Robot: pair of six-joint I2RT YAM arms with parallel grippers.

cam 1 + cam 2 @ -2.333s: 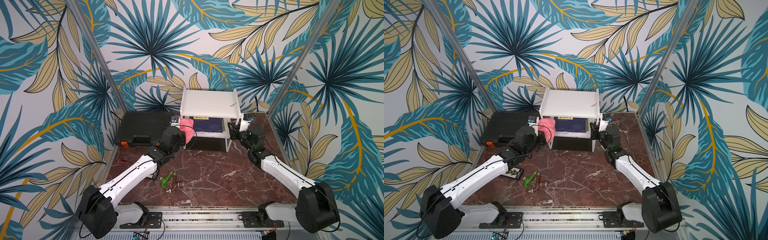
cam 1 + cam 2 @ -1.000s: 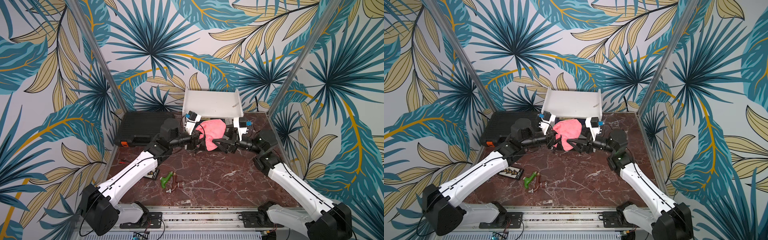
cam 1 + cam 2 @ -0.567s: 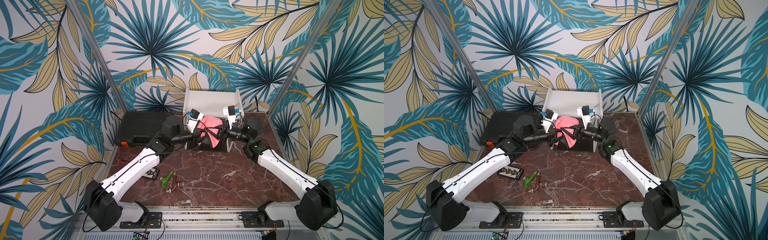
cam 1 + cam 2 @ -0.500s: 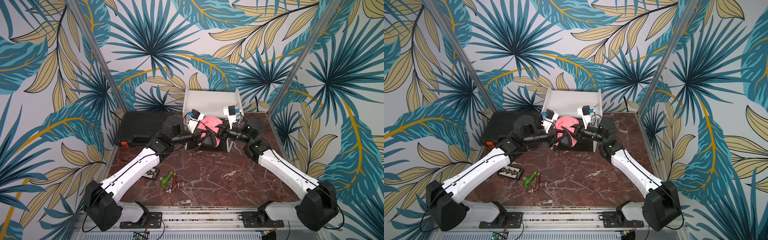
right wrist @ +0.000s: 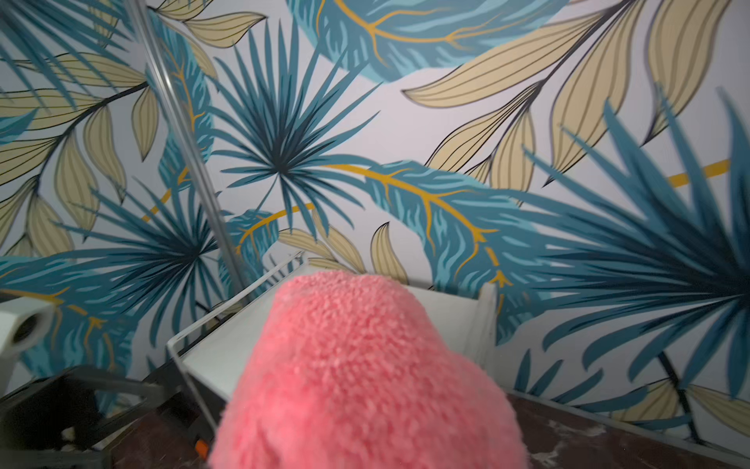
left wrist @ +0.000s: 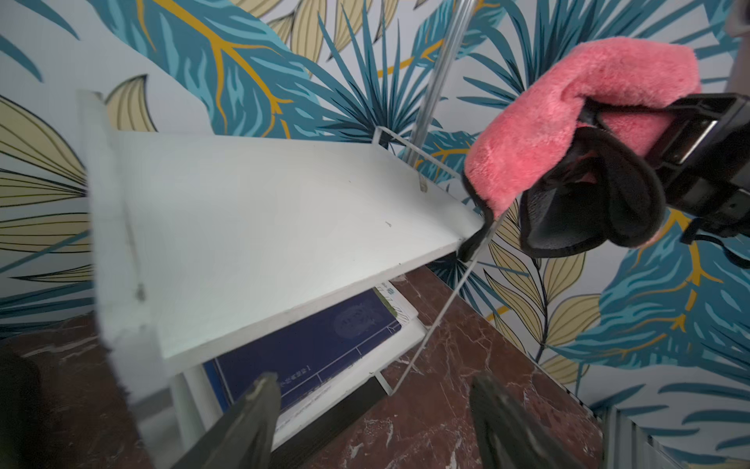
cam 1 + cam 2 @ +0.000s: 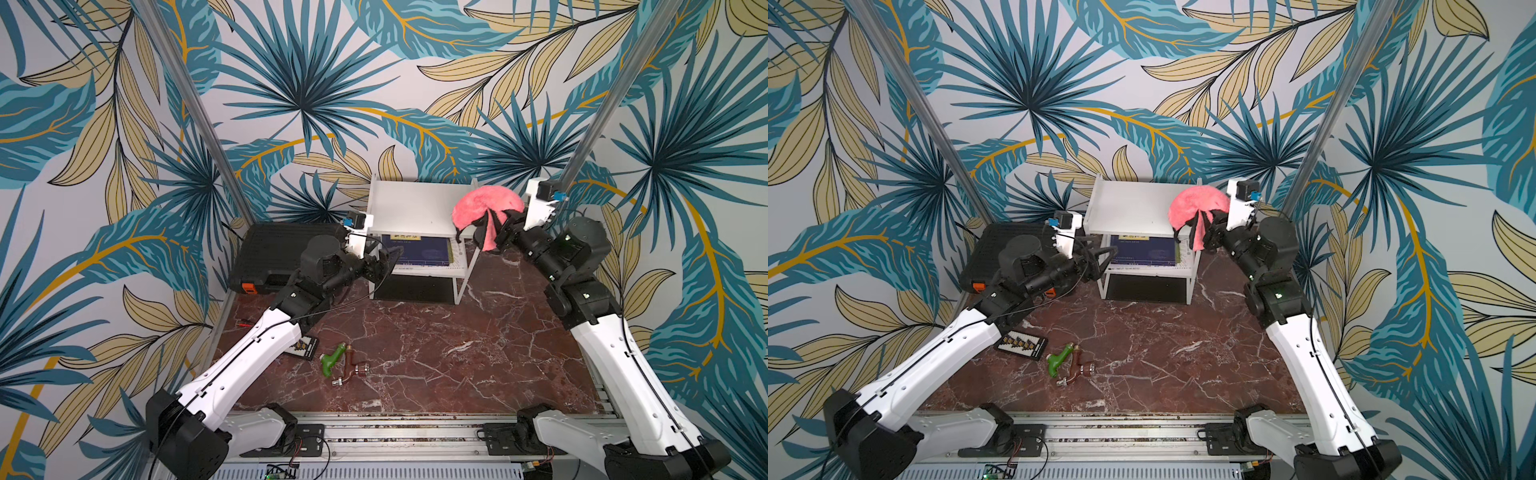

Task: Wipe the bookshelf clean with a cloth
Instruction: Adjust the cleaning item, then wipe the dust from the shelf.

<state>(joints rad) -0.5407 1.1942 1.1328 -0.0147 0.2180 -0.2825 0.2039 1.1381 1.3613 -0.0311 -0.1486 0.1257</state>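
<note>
The white bookshelf (image 7: pixel 411 208) (image 7: pixel 1133 208) stands at the back of the table against the wall. My right gripper (image 7: pixel 496 224) (image 7: pixel 1208 226) is shut on the pink cloth (image 7: pixel 486 201) (image 7: pixel 1198 199), which it holds bunched over the right end of the top board. In the left wrist view the cloth (image 6: pixel 568 122) hangs beside the board (image 6: pixel 264 223), its dark trim brushing the front corner. The cloth (image 5: pixel 365 385) fills the lower middle of the right wrist view and hides the jaws. My left gripper (image 7: pixel 386 259) (image 7: pixel 1104 255) (image 6: pixel 373 410) is open and empty, at the shelf's front left.
A blue book (image 7: pixel 415 249) (image 6: pixel 316 349) lies on the lower tier. A black toolcase (image 7: pixel 282 253) (image 7: pixel 1000 249) sits left of the shelf. A bit holder (image 7: pixel 1021 345), a green-handled tool (image 7: pixel 332 359) and a copper fitting (image 7: pixel 353 372) lie on the marble near the left arm.
The left gripper has let go of the cloth and drawn back to the left. The right gripper has carried the cloth up and right, to the right end of the top board.
</note>
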